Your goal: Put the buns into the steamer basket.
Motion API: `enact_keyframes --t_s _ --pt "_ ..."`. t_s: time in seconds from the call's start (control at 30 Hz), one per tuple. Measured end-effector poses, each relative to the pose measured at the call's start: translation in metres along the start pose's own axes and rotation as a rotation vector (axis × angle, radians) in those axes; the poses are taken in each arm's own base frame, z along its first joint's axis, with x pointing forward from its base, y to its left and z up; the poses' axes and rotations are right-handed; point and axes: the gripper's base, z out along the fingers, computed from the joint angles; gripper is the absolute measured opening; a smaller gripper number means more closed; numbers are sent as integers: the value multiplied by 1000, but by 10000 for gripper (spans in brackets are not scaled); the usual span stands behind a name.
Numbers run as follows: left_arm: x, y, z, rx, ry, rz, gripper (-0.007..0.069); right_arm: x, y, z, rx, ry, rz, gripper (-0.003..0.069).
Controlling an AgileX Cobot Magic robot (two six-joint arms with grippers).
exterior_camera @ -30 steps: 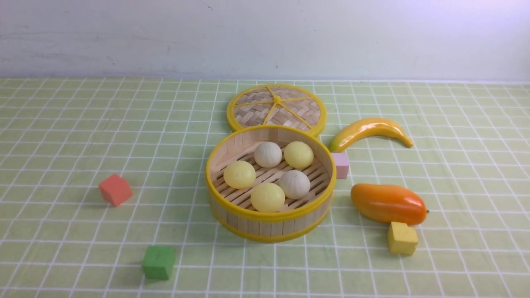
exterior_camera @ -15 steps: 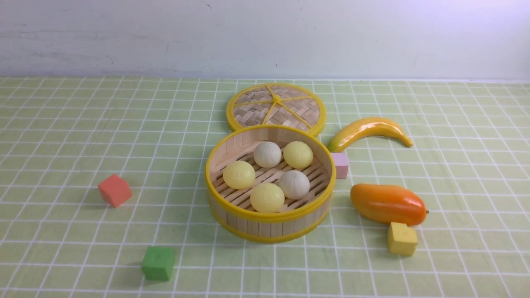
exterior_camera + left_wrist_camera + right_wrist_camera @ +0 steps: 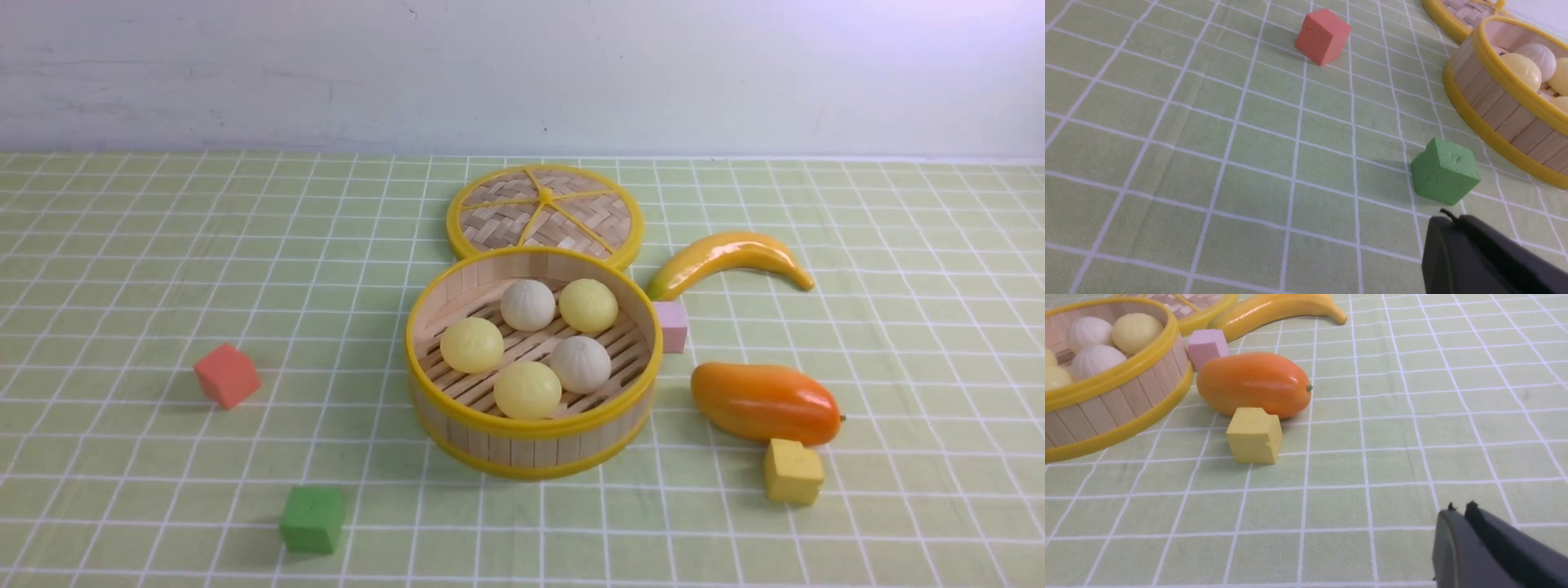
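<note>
Bamboo slats are carrying all 5 buns right now: 3 smooth pale yellow ones and 2 off-white pleated ones are sitting inside the steamer basket, which is standing near the middle of the worktop on its green checked cloth. No bun is lying outside the basket in any view, so I am judging the task as done, with nothing left to load.

Neither arm is showing in the front view. The left pincer is appearing only as a dark edge in its own wrist view, hanging above the cloth just near of the green cube, and I cannot tell whether it is wide or narrow; nothing is visibly held. The right pincer is showing 2 dark fingers pressed together with only a thin seam between them, so it is looking closed and empty, well apart from the yellow cube.

Around the basket, the woven lid is lying flat just beyond its far rim, the pink cube is sitting against its right wall, and the banana and the mango are lying further right. The red cube is resting off to the left.
</note>
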Motion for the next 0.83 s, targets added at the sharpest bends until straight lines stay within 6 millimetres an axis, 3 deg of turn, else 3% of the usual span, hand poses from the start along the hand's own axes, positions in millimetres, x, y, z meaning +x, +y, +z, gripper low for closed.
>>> enact_keyframes --t_s 0.83 --pt "0 0 0 0 0 0 -11 0 0 0 0 0 0 64"
